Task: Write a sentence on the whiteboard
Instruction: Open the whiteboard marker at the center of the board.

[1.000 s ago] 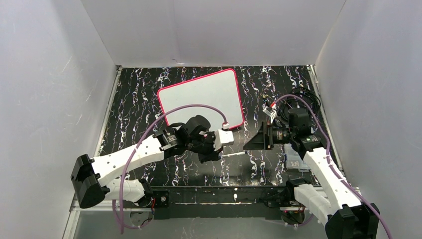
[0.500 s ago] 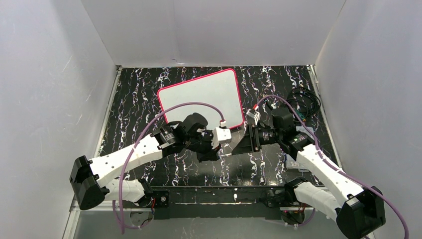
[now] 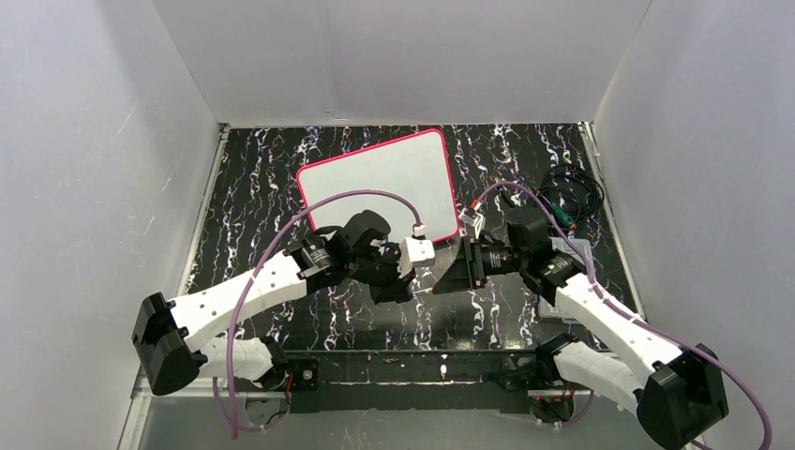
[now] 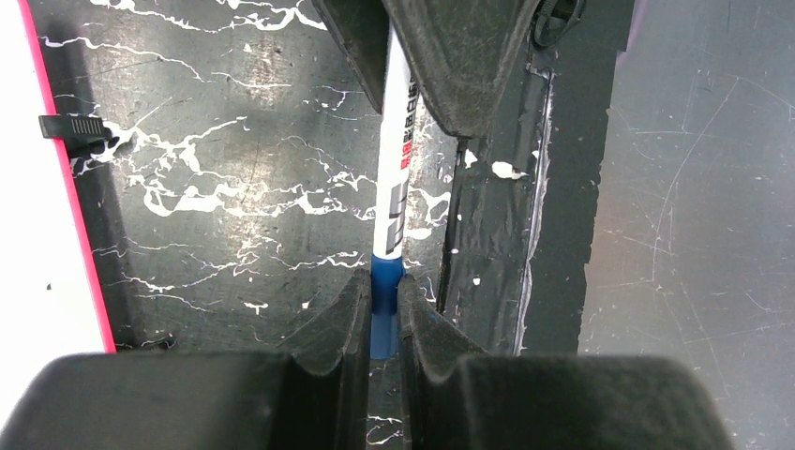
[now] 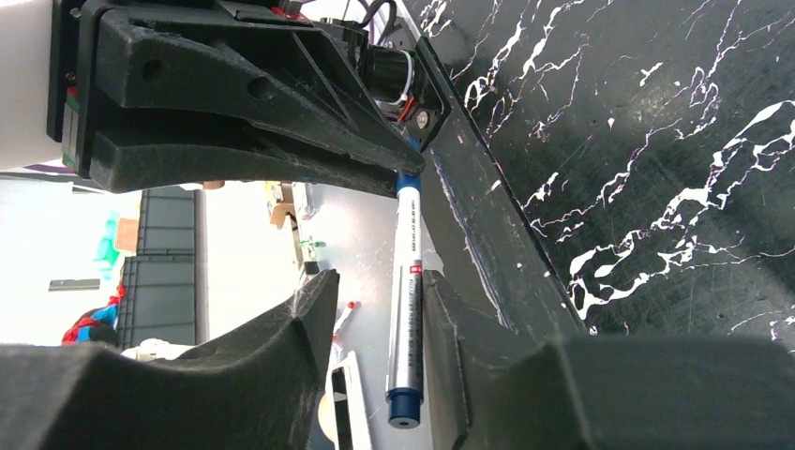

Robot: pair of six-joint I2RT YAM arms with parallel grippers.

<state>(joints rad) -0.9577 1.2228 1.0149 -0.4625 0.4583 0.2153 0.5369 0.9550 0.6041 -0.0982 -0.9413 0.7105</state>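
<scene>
The whiteboard [image 3: 380, 183] lies flat at the back middle, white with a pink-red frame; its edge shows in the left wrist view [image 4: 37, 234]. No sentence shows on it. My left gripper [image 3: 412, 279] [image 4: 382, 281] is shut on the blue cap end of a marker pen [image 4: 394, 178]. The pen's white barrel reaches out between the fingers of my right gripper [image 3: 442, 279] [image 5: 375, 281], which is open around the pen [image 5: 408, 319]. Its right finger [image 5: 450, 319] lies close against the barrel. In the top view the pen is mostly hidden by the grippers.
Loose black cables [image 3: 572, 192] lie at the back right. A pale flat object [image 3: 567, 251] sits under the right arm. A black clip [image 4: 75, 127] sits at the whiteboard's edge. The table's front rail [image 4: 492, 234] runs well in front of the pen.
My right arm has moved left to meet the left gripper, so its open fingers now stand around the pen. The left gripper has stayed in place, still holding the pen.
</scene>
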